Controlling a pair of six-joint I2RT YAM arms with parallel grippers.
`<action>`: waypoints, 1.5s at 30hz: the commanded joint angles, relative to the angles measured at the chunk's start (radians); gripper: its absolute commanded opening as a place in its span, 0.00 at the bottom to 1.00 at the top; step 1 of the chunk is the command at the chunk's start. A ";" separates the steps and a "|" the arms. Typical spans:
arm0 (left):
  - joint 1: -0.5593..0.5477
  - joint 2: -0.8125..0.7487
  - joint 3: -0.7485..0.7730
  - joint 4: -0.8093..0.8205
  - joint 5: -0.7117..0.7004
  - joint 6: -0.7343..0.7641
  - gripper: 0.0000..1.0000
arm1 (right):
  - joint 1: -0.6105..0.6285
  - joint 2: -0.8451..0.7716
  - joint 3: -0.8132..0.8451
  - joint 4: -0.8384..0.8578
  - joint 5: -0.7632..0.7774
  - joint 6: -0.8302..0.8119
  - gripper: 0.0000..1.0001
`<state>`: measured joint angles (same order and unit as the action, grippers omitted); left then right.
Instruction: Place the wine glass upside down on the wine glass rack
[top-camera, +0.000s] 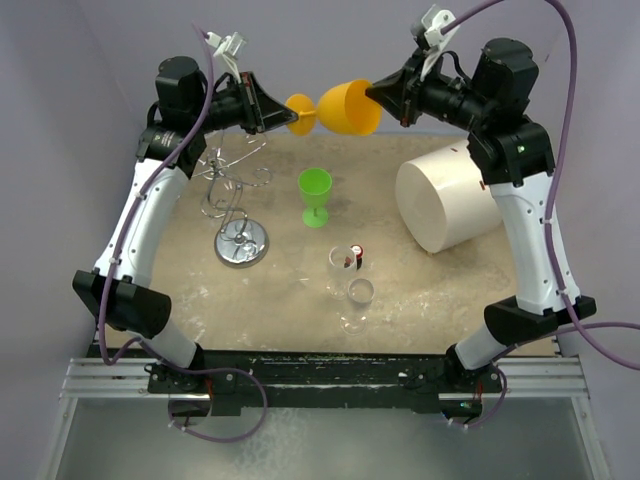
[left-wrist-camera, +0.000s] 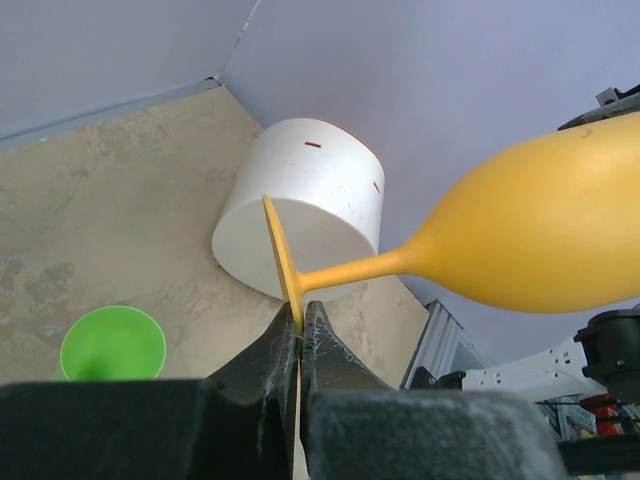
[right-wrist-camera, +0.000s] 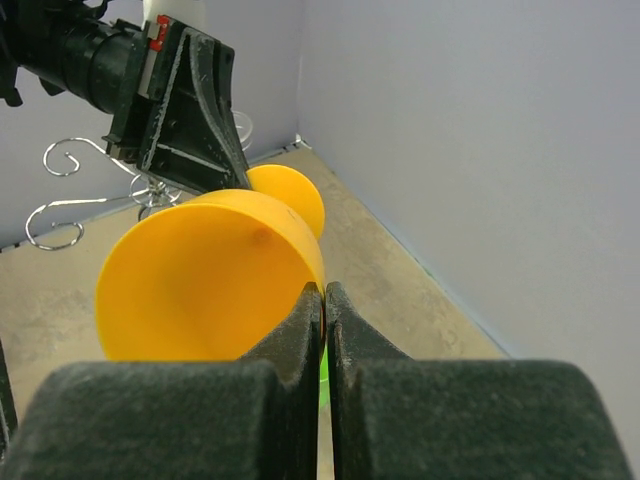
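An orange wine glass (top-camera: 345, 108) hangs on its side high over the far end of the table, held between both arms. My left gripper (top-camera: 283, 113) is shut on the edge of its round foot; in the left wrist view the foot disc stands pinched between the fingers of the left gripper (left-wrist-camera: 300, 318), and the bowl of the wine glass (left-wrist-camera: 540, 230) reaches to the right. My right gripper (top-camera: 378, 95) is shut on the bowl's rim, seen close as the right gripper (right-wrist-camera: 324, 292) on the wine glass (right-wrist-camera: 200, 280). The silver wine glass rack (top-camera: 240, 243) stands below at left, its curled wire arms bare.
A green wine glass (top-camera: 315, 190) stands upright mid-table. Two clear glasses (top-camera: 350, 262) stand nearer the front. A big white cylinder (top-camera: 445, 205) lies at the right. Purple walls close the back and sides. The rack's wire curls (right-wrist-camera: 80, 190) show behind the left gripper.
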<state>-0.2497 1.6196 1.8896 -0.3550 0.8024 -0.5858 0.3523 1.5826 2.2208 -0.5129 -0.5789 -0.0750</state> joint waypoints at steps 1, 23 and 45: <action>-0.008 -0.033 -0.003 0.056 0.014 -0.018 0.00 | 0.005 -0.031 -0.017 0.041 -0.033 -0.023 0.00; 0.231 -0.158 0.044 0.005 -0.001 0.001 0.00 | -0.001 -0.161 -0.046 -0.101 -0.015 -0.176 0.94; 0.515 -0.356 0.171 -0.326 -0.594 0.616 0.00 | -0.169 -0.265 -0.259 0.105 -0.032 0.078 0.96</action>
<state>0.2283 1.2713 2.0281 -0.6537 0.3565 -0.0982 0.2089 1.3598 1.9728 -0.4992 -0.5770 -0.0589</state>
